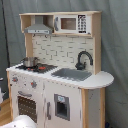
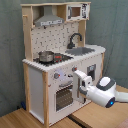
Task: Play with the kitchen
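In the second exterior view, your kitchen (image 2: 55, 60) stands on a wooden floor (image 2: 20, 120) against a grey curtain (image 2: 10, 55). A small pot (image 2: 46, 56) sits on its stovetop, left of the black faucet (image 2: 75, 39). Your gripper (image 2: 77, 82) hovers before the oven door (image 2: 64, 96); you cannot tell its finger state.

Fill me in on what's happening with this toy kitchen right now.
A white robot arm is reaching toward the front of the toy kitchen in the second exterior view, its claw close to the cabinet front beside the oven door. Whether it touches anything is unclear. A small pot sits on the stovetop, next to the sink with its black faucet. Nothing looks opened yet.
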You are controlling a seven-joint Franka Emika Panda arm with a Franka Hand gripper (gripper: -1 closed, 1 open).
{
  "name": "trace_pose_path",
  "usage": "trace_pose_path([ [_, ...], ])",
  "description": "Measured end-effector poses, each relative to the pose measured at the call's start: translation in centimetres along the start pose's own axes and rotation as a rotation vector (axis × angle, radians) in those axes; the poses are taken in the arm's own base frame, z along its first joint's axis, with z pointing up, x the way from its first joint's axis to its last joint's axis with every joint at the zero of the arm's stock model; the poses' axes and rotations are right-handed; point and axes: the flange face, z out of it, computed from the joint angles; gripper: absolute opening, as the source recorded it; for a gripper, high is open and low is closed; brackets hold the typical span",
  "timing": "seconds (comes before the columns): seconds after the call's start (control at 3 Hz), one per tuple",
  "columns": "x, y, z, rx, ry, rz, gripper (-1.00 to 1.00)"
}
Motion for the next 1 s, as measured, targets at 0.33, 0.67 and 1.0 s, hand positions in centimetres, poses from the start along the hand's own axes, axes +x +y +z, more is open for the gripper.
trace_pose_path([
  [0.33, -3.4, -0.2, 0.7, -0.011, -0.050, 0.039, 1.00],
  [0.67, -7.2, 1.3, 0.9, -0.031, -0.101, 0.027, 1.00],
  [1.0, -10.5, 3.1, 1.9, -0.036, -0.140, -0.020, 1.00],
])
